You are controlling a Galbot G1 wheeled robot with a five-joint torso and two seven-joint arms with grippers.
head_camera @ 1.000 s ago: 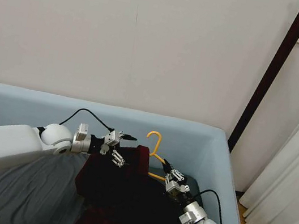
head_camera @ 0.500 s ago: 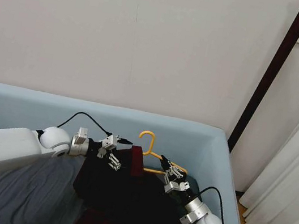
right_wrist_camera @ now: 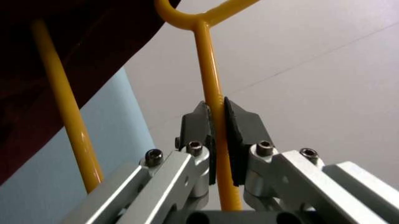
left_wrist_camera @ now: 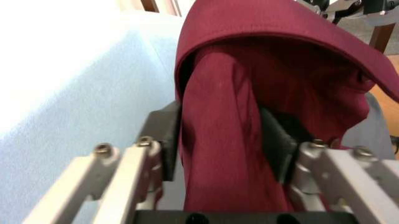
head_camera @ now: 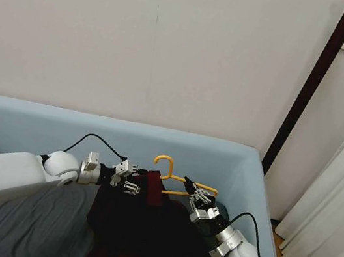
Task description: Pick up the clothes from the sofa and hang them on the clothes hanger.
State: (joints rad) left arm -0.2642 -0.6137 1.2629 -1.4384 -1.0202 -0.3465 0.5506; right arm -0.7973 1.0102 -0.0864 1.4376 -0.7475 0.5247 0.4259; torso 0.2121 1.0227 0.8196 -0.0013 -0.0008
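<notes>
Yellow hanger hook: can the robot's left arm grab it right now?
Probably not. The left jaws are closing on the red cloth, so they're busy. The hook sits close but with the cloth between them, and they'd have to open again first.

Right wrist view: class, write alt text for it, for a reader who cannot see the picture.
The right tool is shut on a bar of the yellow hanger, seen close up. A dark red garment covers the top of the hanger's other bar, with the light blue sofa and a pale wall behind.
</notes>
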